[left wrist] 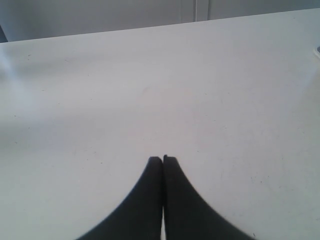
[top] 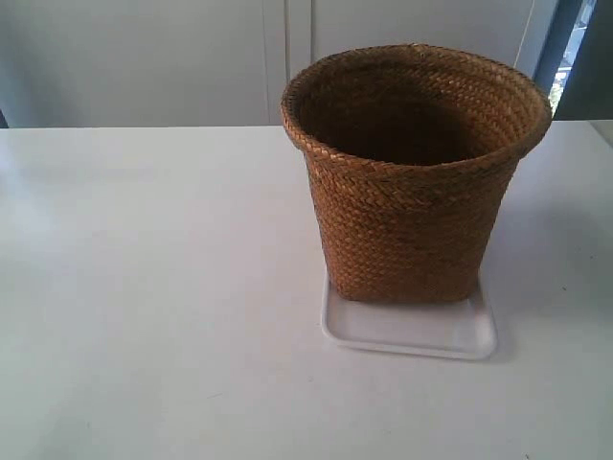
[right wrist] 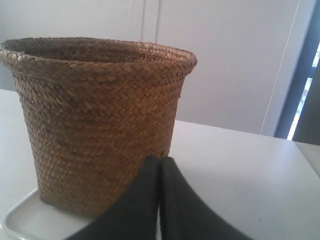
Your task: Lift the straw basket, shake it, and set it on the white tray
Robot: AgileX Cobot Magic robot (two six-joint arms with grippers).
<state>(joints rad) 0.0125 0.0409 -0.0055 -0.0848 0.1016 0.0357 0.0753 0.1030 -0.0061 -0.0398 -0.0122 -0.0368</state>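
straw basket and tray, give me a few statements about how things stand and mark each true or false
1. The straw basket stands upright on the white tray. True.
2. The left gripper is clamped on the basket's rim. False: it is shut on nothing, over the table, and the basket is not in its wrist view.
3. The right gripper is shut and holds nothing. True.
4. The basket's base hides the whole tray. False: a strip of tray shows in front of the base in the exterior view.
5. An arm reaches over the basket in the exterior view. False: no arm shows there.
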